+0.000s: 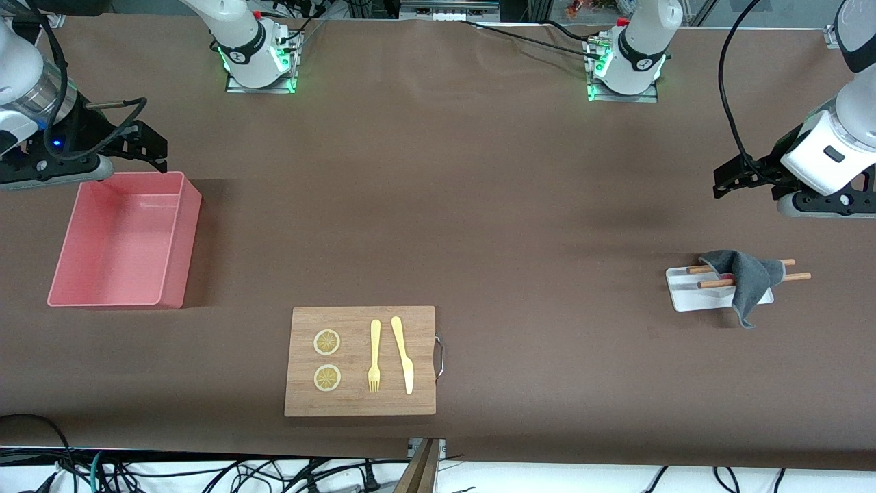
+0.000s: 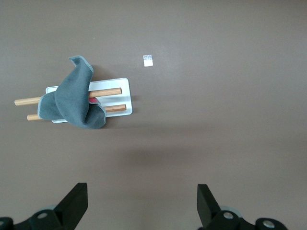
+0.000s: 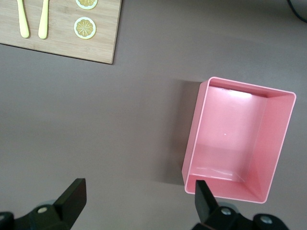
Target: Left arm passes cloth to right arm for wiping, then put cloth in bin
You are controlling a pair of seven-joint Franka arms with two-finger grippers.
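The dark grey cloth (image 1: 746,281) hangs over two wooden rods (image 1: 794,276) on a small white tray (image 1: 684,298), toward the left arm's end of the table. My left gripper (image 1: 727,179) hovers open above the table near it, holding nothing. Its wrist view shows the cloth (image 2: 74,98) well apart from the open left gripper (image 2: 142,201). The pink bin (image 1: 181,253) stands empty toward the right arm's end. My right gripper (image 1: 156,147) is open and empty over the bin's corner; in its wrist view the bin (image 3: 194,139) lies beside one fingertip (image 3: 204,196).
A wooden cutting board (image 1: 424,329) lies near the table's front edge, midway between the arms, with two lemon slices (image 1: 326,342), a yellow fork (image 1: 374,356) and a yellow knife (image 1: 404,352). A small white tag (image 2: 147,60) lies on the brown table.
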